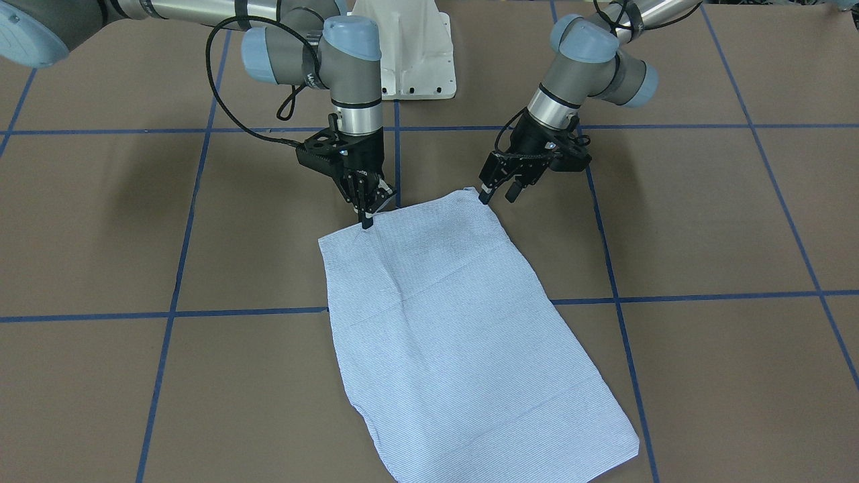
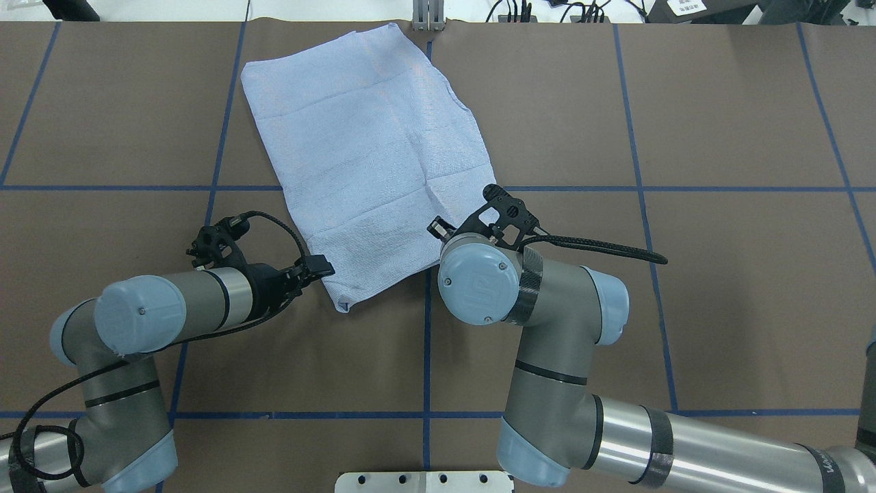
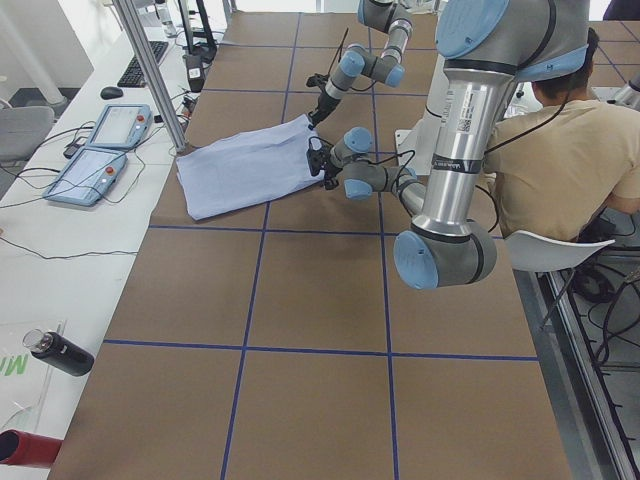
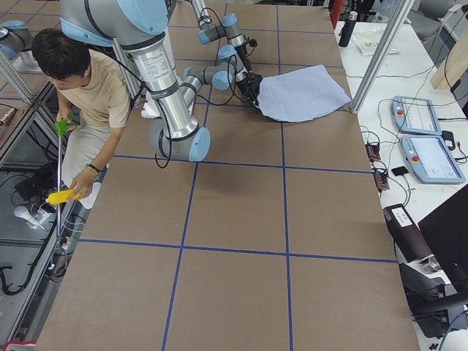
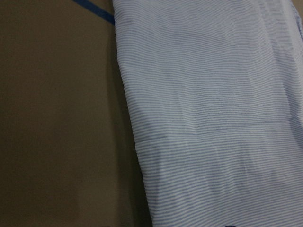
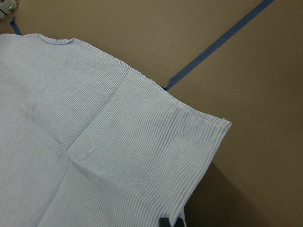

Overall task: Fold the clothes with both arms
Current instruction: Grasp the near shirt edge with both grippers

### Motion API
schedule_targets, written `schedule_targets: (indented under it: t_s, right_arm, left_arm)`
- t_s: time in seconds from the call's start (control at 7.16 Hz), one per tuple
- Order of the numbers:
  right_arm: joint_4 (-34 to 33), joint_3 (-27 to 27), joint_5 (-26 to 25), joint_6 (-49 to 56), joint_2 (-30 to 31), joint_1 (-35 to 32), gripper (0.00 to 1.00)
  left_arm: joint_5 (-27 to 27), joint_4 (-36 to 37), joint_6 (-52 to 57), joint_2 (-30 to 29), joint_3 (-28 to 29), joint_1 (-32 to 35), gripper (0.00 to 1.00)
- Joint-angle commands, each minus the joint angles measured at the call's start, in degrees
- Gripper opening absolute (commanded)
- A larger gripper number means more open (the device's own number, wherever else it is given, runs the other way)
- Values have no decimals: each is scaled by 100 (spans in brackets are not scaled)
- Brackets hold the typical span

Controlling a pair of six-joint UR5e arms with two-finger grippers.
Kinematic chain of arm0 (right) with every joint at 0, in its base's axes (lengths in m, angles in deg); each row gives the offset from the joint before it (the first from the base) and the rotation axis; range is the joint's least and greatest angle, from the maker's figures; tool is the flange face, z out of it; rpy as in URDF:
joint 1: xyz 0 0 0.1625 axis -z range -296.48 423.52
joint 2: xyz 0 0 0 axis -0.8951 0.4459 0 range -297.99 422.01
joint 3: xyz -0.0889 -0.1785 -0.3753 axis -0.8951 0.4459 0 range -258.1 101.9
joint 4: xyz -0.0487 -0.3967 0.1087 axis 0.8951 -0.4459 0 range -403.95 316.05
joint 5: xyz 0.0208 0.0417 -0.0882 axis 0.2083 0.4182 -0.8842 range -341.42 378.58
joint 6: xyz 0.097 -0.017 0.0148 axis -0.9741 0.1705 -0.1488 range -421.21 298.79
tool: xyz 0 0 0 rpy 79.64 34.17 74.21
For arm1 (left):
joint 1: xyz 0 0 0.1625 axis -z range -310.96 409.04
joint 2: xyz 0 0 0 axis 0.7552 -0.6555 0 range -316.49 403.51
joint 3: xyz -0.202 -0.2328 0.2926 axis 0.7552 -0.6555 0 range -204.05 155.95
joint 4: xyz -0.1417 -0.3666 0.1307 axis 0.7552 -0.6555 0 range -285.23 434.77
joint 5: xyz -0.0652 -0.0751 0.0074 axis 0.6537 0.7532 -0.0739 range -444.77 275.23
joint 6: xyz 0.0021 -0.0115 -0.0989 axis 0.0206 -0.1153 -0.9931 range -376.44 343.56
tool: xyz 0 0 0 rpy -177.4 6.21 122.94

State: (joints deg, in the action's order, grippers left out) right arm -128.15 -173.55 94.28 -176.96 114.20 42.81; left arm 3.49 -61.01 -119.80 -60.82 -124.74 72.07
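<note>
Worktop (image 1: 100, 221): brown sheet w/ blue tape grid (image 1: 248, 312). Operator (image 3: 560, 150) is seated behind my base and is not involved.

Item: shirt (image 1: 456, 322) lies flat near centre, skewed to the grid. Its long axis runs away from my base, and the far end is close to the worktop's far edge.

Done, in my judgement:
- No sleeves, collar, buttons or pocket show in any view. The shirt is one long striped panel, so the sleeves and sides look folded in.
- The panel is fairly smooth, w/ a few cross creases only.

In hand:
- Both my arms are at the shirt's near edge, one per corner.
- Right arm (image 1: 349, 67): jaws are together on the edge and appear clamped on the cloth. A crease runs out from that spot, which is consistent w/ a pinch.
- Left arm (image 1: 584, 60): jaws are apart, just beside the other near corner, w/ no cloth between them. The left wrist cam shows the shirt's side edge only, no fingertips.

Left to do, in my judgement:
- Grip the second corner.
- Carry the near edge over toward the far end, prob. more than one cross fold.
- Est. past halfway, not complete.
</note>
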Motion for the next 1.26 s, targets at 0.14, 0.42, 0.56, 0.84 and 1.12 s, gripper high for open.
schedule_targets:
  t_s: [0.14, 0.42, 0.56, 0.84, 1.12]
  right_arm:
    - [0, -1, -20, 0, 2, 6, 0]
    - [0, -53, -29, 9, 10, 6, 0]
    - [0, -62, -29, 0, 10, 6, 0]
    - [9, -237, -29, 9, 185, 41, 0]
    - [9, -518, -29, 9, 467, 181, 0]
  left_arm:
    - [-90, 166, -351, -254, 15, -202, 63]
    - [-107, 157, -413, -307, 94, -325, 51]
    - [-107, 166, -413, -290, 94, -325, 50]
    - [-151, 157, -413, -307, 85, -325, 21]
    - [-151, 157, -413, -316, 15, -325, 0]
